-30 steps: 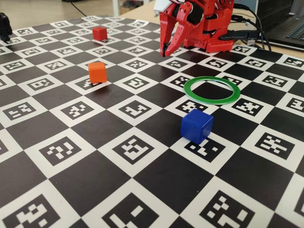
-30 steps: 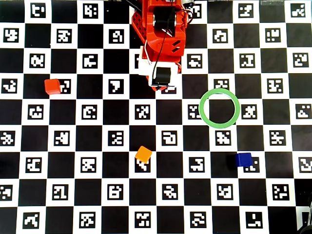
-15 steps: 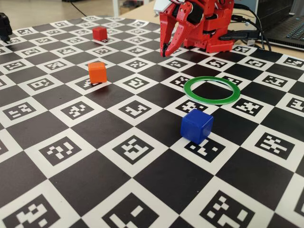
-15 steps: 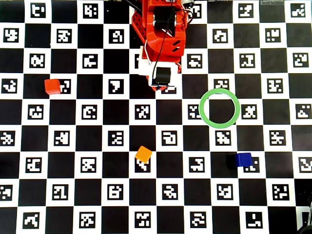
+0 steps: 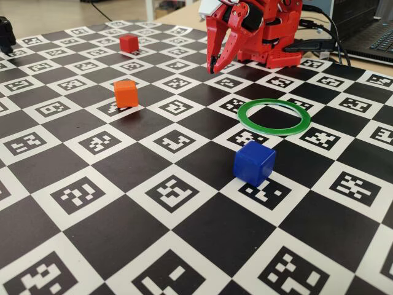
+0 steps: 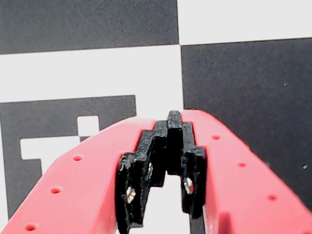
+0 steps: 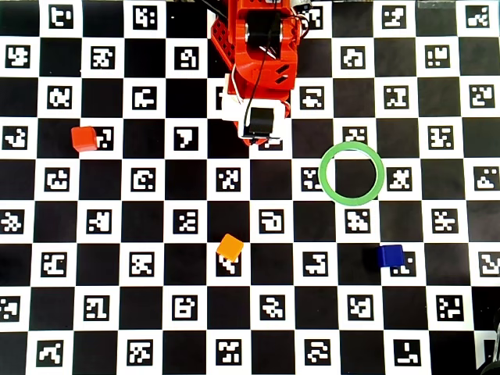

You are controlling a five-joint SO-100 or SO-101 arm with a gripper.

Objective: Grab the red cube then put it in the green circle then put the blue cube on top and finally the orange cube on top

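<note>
The desk (image 7: 117,195) is covered edge to edge by a flat black-and-white checkerboard mat whose white squares carry small black square markers. The landmark for everything here is the thin flat green ring (image 7: 351,173) (image 5: 273,116), which lies flat on the mat with its centre open and bare.

The red plastic robot arm (image 7: 258,55) (image 5: 270,31) stands at the top edge of the overhead view, up and to the left of the green ring, folded in on itself with its wrist pointing down at the mat. Its claw (image 5: 213,64) (image 6: 168,146) hangs just above the mat, well apart from the ring and from every cube. In the wrist view the two red fingers (image 6: 97,165) meet at their black stepped tips, so the claw is closed and grips nothing.

The small deep-blue plastic cube (image 7: 390,255) (image 5: 254,163) sits on the mat near the green ring, below it and slightly to the right in the overhead view, and does not touch it.

The small bright orange plastic cube (image 7: 230,248) (image 5: 125,93) rests below and well to the left of the ring in the overhead view, turned a little against the checker lines.

The small matte red plastic cube (image 7: 84,138) (image 5: 128,43) is the one farthest from the ring, far off to its left and slightly higher in the overhead view, squarely aligned with the mat.
</note>
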